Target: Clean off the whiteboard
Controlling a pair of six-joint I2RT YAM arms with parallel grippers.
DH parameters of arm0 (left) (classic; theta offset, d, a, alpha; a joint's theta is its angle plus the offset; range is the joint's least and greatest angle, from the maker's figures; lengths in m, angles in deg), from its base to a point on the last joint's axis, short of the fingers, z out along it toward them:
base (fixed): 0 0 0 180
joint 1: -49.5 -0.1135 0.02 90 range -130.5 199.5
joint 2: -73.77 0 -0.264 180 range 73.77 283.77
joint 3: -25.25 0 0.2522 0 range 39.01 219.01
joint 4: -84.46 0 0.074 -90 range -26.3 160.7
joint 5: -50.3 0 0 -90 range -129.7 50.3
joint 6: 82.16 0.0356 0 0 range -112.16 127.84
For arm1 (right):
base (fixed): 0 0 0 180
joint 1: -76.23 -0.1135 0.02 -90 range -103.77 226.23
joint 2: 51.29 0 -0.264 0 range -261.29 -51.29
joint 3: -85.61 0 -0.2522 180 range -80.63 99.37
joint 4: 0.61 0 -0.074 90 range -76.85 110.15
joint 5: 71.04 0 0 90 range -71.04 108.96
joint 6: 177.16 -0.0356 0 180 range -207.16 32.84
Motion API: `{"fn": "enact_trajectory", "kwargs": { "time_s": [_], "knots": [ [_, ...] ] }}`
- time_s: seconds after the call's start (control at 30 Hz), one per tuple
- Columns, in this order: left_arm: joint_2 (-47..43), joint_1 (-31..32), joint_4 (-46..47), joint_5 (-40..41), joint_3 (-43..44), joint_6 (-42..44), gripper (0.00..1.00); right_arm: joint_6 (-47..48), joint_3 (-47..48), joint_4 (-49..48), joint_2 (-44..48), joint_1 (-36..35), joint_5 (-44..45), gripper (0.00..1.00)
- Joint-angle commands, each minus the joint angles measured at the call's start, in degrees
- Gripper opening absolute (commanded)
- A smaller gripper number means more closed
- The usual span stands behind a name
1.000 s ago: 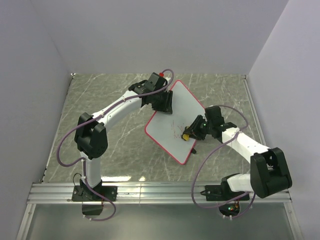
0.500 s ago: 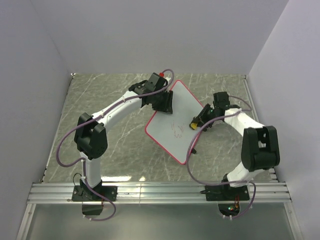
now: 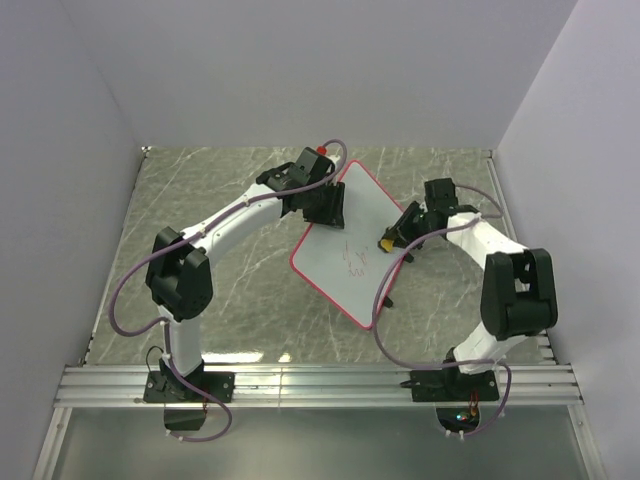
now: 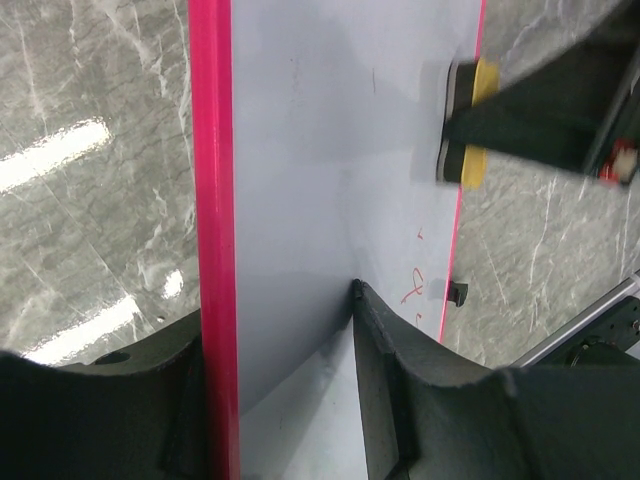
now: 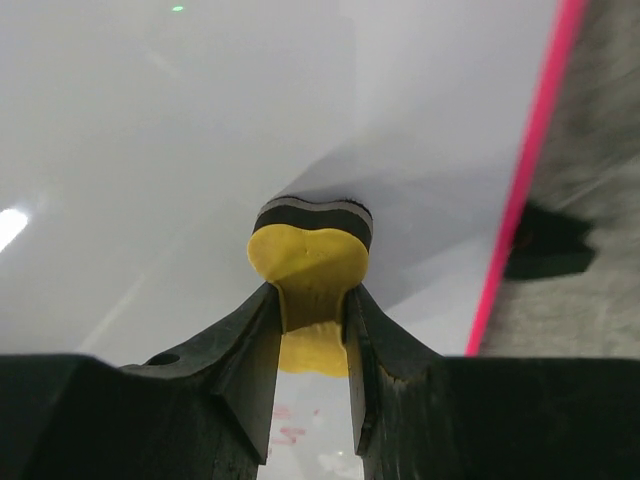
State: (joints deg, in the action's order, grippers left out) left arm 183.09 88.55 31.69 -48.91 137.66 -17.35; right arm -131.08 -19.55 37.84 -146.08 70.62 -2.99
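Observation:
The whiteboard [image 3: 345, 250], white with a thin pink-red frame, stands tilted in the middle of the table, with small red scribbles [image 3: 354, 262] on its lower half. My left gripper [image 3: 325, 205] is shut on the board's upper left edge; in the left wrist view the fingers [image 4: 385, 360] clamp the board [image 4: 320, 170] beside its pink frame. My right gripper [image 3: 400, 235] is shut on the yellow bone-shaped eraser [image 3: 386, 243], which sits at the board's right side. In the right wrist view the eraser [image 5: 310, 265] presses its dark pad against the white surface [image 5: 150, 150].
The grey marbled tabletop [image 3: 220, 290] lies around the board. A small black foot [image 3: 388, 302] sticks out at the board's lower right edge, also seen in the right wrist view [image 5: 545, 245]. White walls enclose the table; an aluminium rail [image 3: 320, 385] runs along the near edge.
My right gripper moved the eraser up and right from the scribbles to the board's right side, then barely shifted. The scribbles now show uncovered. The left arm stayed put.

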Motion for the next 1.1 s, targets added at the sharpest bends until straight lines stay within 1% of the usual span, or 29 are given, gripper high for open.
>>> {"fn": "enact_trajectory", "kwargs": {
  "time_s": [0.0,0.13,0.17,0.27,0.33,0.43,0.53,0.63,0.67,0.73,0.77,0.93,1.07],
  "knots": [
    [1.69,4.46,-5.03,-2.21,-0.48,4.45,0.0,-1.78,-4.55,-4.21,4.77,-6.42,-3.44,0.0],
    [2.65,4.37,-5.56,-1.95,1.01,4.71,0.0,-4.5,-12.55,-6.4,13.19,-10.55,-4.67,0.0],
    [2.92,4.46,-5.82,-1.86,1.54,4.8,0.0,-4.85,-15.78,-6.84,14.7,-11.09,-4.76,0.0],
    [3.27,4.37,-5.91,-1.78,2.33,4.97,0.0,-5.56,-20.37,-7.64,19.27,-12.49,-5.29,0.0],
    [3.45,4.46,-5.91,-2.04,2.51,5.06,0.0,-5.12,-21.26,-7.9,21.29,-13.11,-5.47,0.0],
    [3.71,4.46,-5.82,-2.04,2.51,5.06,0.0,-4.51,-21.0,-9.39,21.92,-14.17,-5.38,0.0],
    [3.97,4.46,-5.82,-2.13,2.42,5.06,0.0,-4.16,-18.29,-10.89,20.26,-15.75,-5.2,0.0],
    [3.89,4.46,-6.0,-2.04,2.51,5.15,0.0,-4.07,-12.84,-11.15,16.67,-16.8,-5.12,0.0],
    [3.89,4.37,-6.0,-2.12,2.6,5.06,0.0,-4.41,-9.52,-11.07,15.69,-17.41,-5.2,0.0],
    [3.89,4.46,-6.17,-2.21,2.6,4.98,0.0,-4.77,-5.99,-10.71,12.88,-17.95,-5.38,0.0],
    [3.89,4.37,-6.17,-2.21,2.6,4.89,0.0,-4.86,-2.4,-10.45,12.0,-18.3,-5.29,0.0],
    [3.45,4.46,-6.08,-2.04,2.16,4.71,0.0,-4.59,7.98,-7.9,6.11,-20.58,-4.85,0.0],
    [3.27,4.46,-6.61,-1.51,2.33,4.97,0.0,-4.86,10.9,-7.37,3.55,-21.73,-5.03,0.0]
  ]
}}
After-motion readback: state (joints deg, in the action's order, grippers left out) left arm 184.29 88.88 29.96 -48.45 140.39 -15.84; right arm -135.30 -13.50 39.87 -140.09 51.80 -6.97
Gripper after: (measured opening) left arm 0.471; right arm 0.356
